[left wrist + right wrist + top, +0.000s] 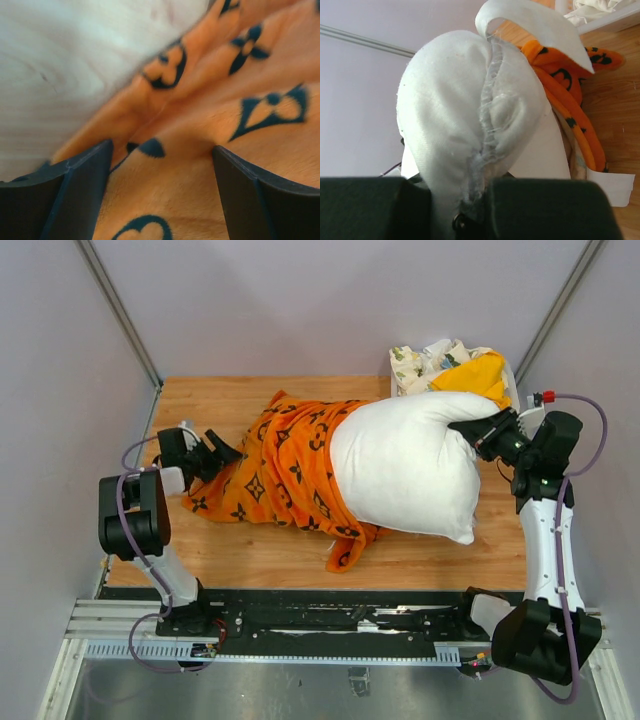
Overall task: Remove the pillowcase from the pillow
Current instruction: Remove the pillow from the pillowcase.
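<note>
The pillow [410,465] lies left to right; our right gripper [487,430] pinches its seam; our left gripper [212,455], jaws wide, straddles the pillowcase [285,465] opposite.

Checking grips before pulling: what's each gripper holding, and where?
Right gripper pinches the pillow at its seamed end. Left gripper, open over the pillowcase, holds nothing.

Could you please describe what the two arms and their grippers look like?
The left arm and right arm both have white links between bulky black joint housings, each trailed by a purple cable. The left gripper and right gripper are black with blocky matte fingers. A small red cap sits by the right wrist.
</note>
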Robot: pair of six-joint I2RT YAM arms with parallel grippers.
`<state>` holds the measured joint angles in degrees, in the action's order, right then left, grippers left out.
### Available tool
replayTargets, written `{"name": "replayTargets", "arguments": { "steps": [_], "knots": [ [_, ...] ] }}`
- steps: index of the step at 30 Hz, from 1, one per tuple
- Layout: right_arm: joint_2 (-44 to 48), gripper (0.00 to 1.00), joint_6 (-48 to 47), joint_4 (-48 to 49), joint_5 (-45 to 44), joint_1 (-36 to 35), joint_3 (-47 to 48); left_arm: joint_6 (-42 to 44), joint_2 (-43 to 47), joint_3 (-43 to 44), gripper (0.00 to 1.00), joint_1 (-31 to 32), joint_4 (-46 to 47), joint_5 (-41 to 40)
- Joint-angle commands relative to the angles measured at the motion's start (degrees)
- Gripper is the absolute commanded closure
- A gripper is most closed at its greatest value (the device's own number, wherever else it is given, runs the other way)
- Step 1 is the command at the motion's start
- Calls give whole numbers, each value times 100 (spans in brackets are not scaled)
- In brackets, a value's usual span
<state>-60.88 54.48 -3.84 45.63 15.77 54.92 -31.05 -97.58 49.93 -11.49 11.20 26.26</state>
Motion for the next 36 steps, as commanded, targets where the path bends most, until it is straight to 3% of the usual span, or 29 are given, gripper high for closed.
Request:
{"name": "replayTargets", "arguments": {
  "steps": [1,3,4,9,14,18,24,28,32,36],
  "knots": [
    [-82,99,84,643,48,-19,59,-48,-241,-513,33,184,1238,717],
    [-68,99,7,566,42,-24,130,-26,-248,-622,89,191,1288,737],
    [-50,99,-42,508,16,-23,164,1,-157,-640,98,165,1206,581],
    [-5,99,-164,316,-16,14,294,-93,1147,-704,100,-217,565,-797],
    [196,99,-164,285,-235,197,121,-295,3645,-1280,100,-567,10,-3452],
    [136,99,-90,349,-205,229,94,-131,4499,-1104,100,-714,-672,-4143],
    [48,99,-279,161,-173,207,200,-925,5172,-837,100,-704,-1507,-5032],
    [-195,99,-44,294,-71,385,48,-1384,5338,-346,100,-854,-1786,-4846],
    [-754,99,1490,2145,827,999,-745,-1664,5232,-198,100,-1376,-1844,-4215],
    [-431,99,839,1014,44,1095,-516,-1809,5239,-237,100,-2107,-1981,-3802]
  ]
}}
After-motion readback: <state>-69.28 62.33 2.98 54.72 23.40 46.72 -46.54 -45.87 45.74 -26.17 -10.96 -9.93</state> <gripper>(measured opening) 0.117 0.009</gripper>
